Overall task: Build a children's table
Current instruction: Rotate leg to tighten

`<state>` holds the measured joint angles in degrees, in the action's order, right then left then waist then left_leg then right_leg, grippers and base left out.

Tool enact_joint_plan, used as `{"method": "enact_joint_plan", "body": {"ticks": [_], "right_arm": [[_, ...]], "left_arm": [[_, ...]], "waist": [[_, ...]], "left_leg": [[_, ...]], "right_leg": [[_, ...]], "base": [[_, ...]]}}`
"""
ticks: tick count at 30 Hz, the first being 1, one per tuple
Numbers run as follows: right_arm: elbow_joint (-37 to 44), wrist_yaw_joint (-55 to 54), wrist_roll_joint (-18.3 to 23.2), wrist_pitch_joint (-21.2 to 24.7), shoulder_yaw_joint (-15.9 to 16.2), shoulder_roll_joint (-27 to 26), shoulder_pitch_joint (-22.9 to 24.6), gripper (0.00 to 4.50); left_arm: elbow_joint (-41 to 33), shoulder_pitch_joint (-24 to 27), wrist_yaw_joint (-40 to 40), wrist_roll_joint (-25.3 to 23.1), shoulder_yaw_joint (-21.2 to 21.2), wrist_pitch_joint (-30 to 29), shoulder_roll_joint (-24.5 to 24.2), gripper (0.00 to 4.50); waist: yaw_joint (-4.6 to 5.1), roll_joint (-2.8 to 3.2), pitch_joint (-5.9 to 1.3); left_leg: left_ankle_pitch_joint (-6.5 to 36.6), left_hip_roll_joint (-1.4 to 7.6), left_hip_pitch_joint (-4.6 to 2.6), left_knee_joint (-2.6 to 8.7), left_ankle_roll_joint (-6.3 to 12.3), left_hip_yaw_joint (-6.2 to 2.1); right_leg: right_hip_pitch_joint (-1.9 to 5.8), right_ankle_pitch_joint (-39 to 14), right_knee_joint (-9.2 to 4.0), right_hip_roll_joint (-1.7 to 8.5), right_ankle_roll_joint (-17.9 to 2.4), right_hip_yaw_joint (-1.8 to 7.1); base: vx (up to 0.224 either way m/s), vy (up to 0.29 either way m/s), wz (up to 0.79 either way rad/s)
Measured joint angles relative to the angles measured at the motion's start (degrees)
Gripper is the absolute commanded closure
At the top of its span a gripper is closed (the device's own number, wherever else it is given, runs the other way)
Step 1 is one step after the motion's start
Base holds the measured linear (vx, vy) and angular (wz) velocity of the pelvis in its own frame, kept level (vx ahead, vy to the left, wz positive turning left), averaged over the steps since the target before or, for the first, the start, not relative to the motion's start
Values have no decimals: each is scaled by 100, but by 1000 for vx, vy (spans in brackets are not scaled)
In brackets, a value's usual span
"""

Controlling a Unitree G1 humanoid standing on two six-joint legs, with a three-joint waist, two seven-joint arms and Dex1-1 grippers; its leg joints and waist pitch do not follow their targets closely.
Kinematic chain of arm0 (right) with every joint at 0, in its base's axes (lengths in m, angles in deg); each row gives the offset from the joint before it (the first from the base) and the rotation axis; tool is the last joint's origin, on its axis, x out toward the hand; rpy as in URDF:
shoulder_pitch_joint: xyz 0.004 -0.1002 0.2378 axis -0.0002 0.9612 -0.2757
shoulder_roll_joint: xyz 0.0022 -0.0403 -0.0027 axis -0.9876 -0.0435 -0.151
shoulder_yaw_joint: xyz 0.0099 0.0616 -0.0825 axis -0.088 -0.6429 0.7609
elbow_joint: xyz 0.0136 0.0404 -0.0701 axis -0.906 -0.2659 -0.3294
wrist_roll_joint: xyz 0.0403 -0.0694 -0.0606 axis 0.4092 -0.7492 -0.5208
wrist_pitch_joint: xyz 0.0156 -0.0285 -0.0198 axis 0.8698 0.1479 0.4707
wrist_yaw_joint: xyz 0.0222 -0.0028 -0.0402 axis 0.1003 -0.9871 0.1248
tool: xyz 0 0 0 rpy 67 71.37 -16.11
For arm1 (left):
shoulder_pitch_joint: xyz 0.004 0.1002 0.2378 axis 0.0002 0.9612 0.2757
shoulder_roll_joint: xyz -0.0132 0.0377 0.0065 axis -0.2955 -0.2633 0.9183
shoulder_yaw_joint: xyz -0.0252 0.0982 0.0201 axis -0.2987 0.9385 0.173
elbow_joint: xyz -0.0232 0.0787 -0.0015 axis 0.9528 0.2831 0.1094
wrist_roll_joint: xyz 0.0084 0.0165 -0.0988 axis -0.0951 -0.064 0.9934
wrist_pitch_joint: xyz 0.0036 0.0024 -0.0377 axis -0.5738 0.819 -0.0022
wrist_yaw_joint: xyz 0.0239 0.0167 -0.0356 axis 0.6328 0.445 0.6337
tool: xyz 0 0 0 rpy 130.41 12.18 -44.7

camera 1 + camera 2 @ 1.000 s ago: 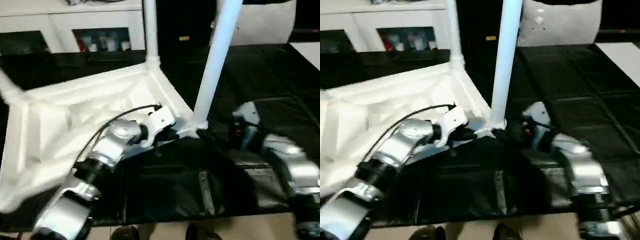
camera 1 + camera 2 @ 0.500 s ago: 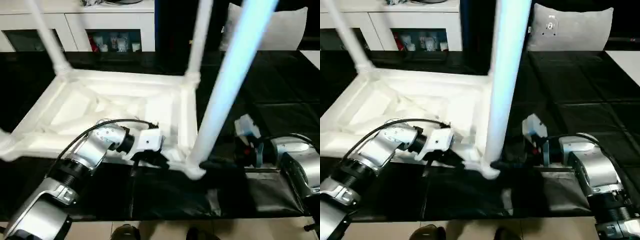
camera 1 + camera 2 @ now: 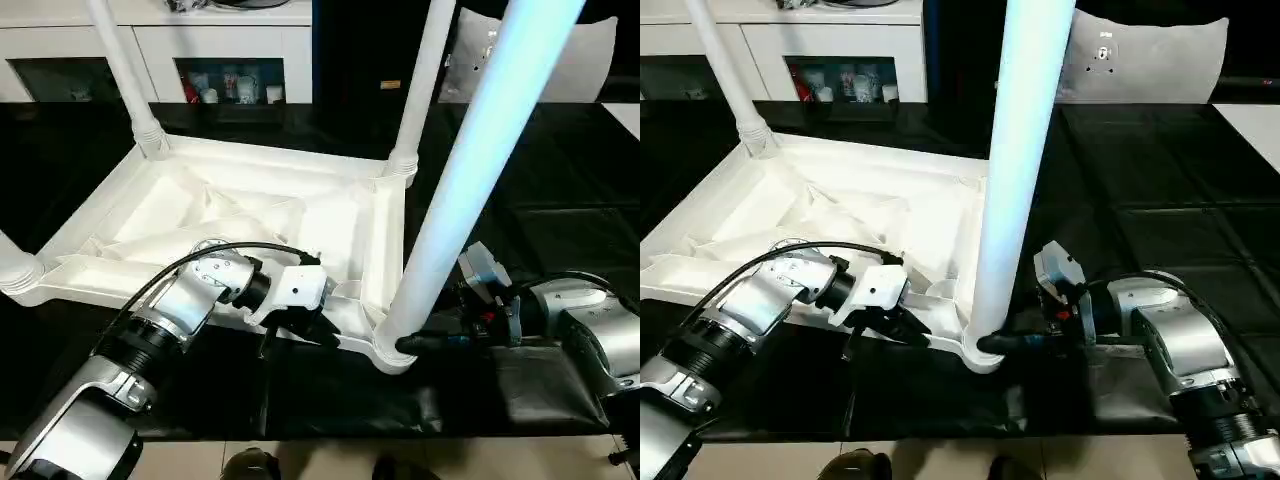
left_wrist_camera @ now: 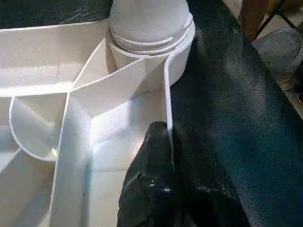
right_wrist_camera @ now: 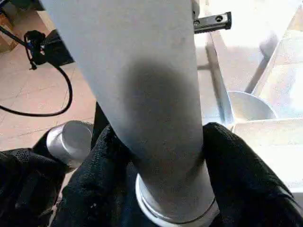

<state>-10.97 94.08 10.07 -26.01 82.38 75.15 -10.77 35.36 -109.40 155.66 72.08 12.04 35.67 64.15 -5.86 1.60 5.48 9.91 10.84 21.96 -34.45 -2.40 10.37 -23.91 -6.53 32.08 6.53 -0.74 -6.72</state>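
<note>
The children's table lies upside down on the black work surface, its ribbed white top (image 3: 250, 215) facing up. Its legs stand upward: one at the far left (image 3: 125, 70), one at the far right (image 3: 420, 80), and a thick near-right leg (image 3: 470, 170) close to the camera. My left gripper (image 3: 295, 325) is shut on the thin near rim of the top (image 4: 166, 94), just beside the near-right corner socket (image 4: 149, 42). My right gripper (image 3: 1005, 342) clasps the base of the near-right leg (image 5: 156, 94), one black finger (image 5: 227, 161) pressed on each side.
A white cabinet (image 3: 200, 40) and a grey cushion (image 3: 1140, 55) stand behind the black surface. The surface's front edge runs just under my forearms, with tan floor below. A silver can (image 5: 68, 142) and black cables (image 5: 47, 75) lie on the floor.
The table top has swung round and settled flatter. My right gripper has narrowed onto the base of the near-right leg. The left gripper has kept its hold on the rim.
</note>
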Motion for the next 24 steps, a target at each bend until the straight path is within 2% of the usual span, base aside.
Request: {"method": "enact_joint_plan", "body": {"ticks": [4, 6, 8, 10, 13, 14, 16, 18, 21, 22, 23, 24], "right_arm": [[180, -277, 36, 161, -139, -83, 188, 241], [210, -659, 43, 267, -236, -257, 234, 246], [220, -1210, -76, 304, -338, -485, 220, 247], [195, -1907, -220, 398, -513, -797, 197, 250], [-10, -3117, -473, 502, -811, -1395, 50, 254], [-88, -3472, -558, 512, -880, -1558, -20, 255], [-247, -4278, -733, 526, -998, -1907, -168, 255], [-497, -5111, -904, 529, -1120, -2288, -391, 255], [-835, -6082, -1202, 360, -1190, -2672, -683, 255], [-906, -6239, -1276, 250, -1190, -2719, -710, 221], [-979, -6358, -1329, 97, -1194, -2767, -711, 221], [-1044, -6501, -1389, -51, -1221, -2848, -711, 201]], "left_arm": [[-106, 97, -150, 81, -118, -418, 91, 450], [-145, 128, -364, 85, -215, -700, 120, 450], [-156, 129, -706, 23, -349, -994, 168, 450], [-190, 129, -1140, -41, -472, -1369, 287, 450], [-212, 116, -2015, -162, -719, -2029, 703, 450], [-212, 108, -2279, -207, -788, -2213, 876, 450], [-174, 60, -2885, -268, -878, -2541, 1215, 450], [70, -69, -3514, -325, -976, -2677, 1560, 450], [438, -292, -4305, -489, -1031, -2681, 1967, 450], [494, -327, -4457, -518, -1031, -2681, 2059, 450], [528, -344, -4578, -531, -1040, -2681, 2125, 450], [536, -345, -4685, -542, -1060, -2681, 2194, 450]], "waist": [[-6, 0, 0], [33, 0, 0], [95, -4, -1], [207, -5, 0], [427, -1, -1], [473, 5, -2], [596, 17, 1], [700, 28, 8], [746, 47, 19], [744, 51, 22], [741, 53, 23], [738, 59, 26]], "left_leg": [[0, 0, -3, 1, 0, 0], [0, -1, -5, 0, 0, 0], [-5, 0, -9, -2, -8, -2], [-6, -1, -19, -3, -10, -8], [-6, -2, -15, -5, -11, -32], [-6, 0, -13, -1, -11, -51], [-6, 25, -3, -1, -11, -94], [-5, 27, -4, -1, -11, -127], [-5, 21, -8, 7, -11, -136], [-5, 18, -8, 10, -11, -136], [-4, 14, -9, 14, -10, -135], [-4, 10, -8, 16, -10, -135]], "right_leg": [[2, 0, 2, 0, 0, 1], [0, 0, 1, 0, 0, 1], [0, -1, 2, -1, 2, -2], [2, -5, -11, -1, 8, -12], [9, -6, -70, -2, 10, -54], [21, -6, -112, -6, 10, -82], [68, -6, -211, -1, 10, -195], [102, -6, -266, -5, 9, -235], [117, -6, -294, -6, 9, -238], [115, -6, -295, -5, 9, -237], [112, -6, -298, -2, 10, -239], [108, -6, -303, 6, 10, -255]], "base": [[0, 0, 0], [0, 0, 0], [0, 0, 0], [0, 0, 0], [0, 0, 0], [0, 0, 0], [0, 0, 0], [0, 0, 0], [0, 0, 0], [0, 0, 0], [0, 0, 0], [0, 0, 0]]}}
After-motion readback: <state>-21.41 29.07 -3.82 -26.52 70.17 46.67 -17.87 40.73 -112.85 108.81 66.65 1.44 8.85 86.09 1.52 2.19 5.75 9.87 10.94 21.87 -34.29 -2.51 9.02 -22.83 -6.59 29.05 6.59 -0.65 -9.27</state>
